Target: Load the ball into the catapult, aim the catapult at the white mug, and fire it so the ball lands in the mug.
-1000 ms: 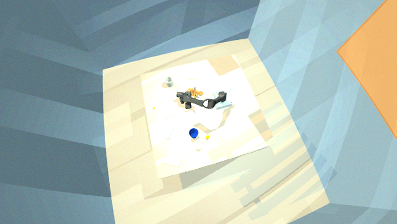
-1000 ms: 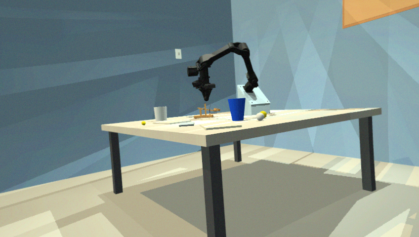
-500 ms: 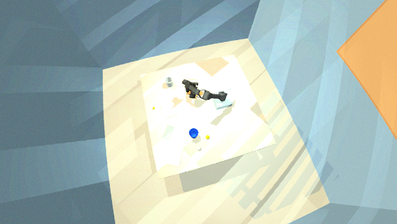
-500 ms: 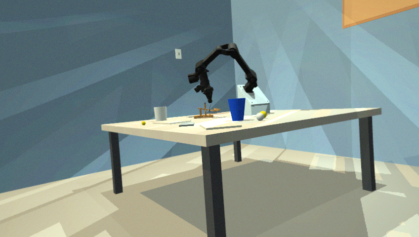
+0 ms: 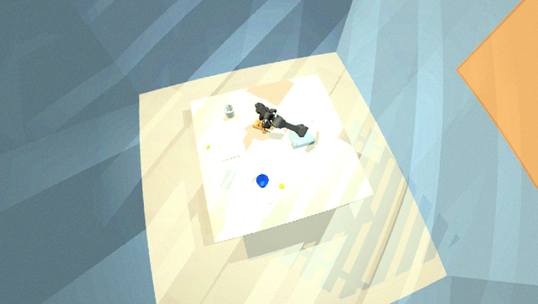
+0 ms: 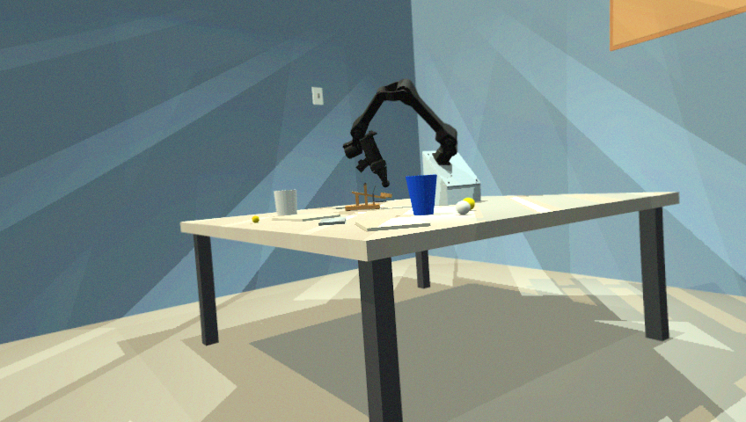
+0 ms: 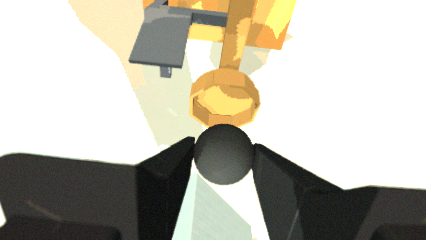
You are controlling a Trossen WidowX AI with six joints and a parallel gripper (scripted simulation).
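My gripper (image 7: pixel 224 154) (image 6: pixel 385 184) is shut on the dark grey ball, which sits between the fingertips in the wrist view. The orange wooden catapult (image 5: pixel 260 126) (image 6: pixel 362 207) (image 7: pixel 272 22) stands on the table under the gripper. Its round cup (image 7: pixel 224 77) (image 6: pixel 386 194) is empty and shows just beyond the ball in the wrist view; the ball's exact height over it cannot be told. A flat grey plate (image 7: pixel 162 37) is on the catapult beside its arm. The white mug (image 5: pixel 229 112) (image 6: pixel 285 202) stands upright, left of the catapult in the top and exterior views.
A blue cup (image 5: pixel 262 180) (image 6: pixel 421 194) stands near a yellow ball (image 5: pixel 281 186) (image 6: pixel 469 202) and a white ball (image 6: pixel 462 207). A small yellow ball (image 5: pixel 207 146) (image 6: pixel 255 219) lies near the table's left edge. A grey slab (image 5: pixel 227 179) (image 6: pixel 332 221) and pale slabs lie flat.
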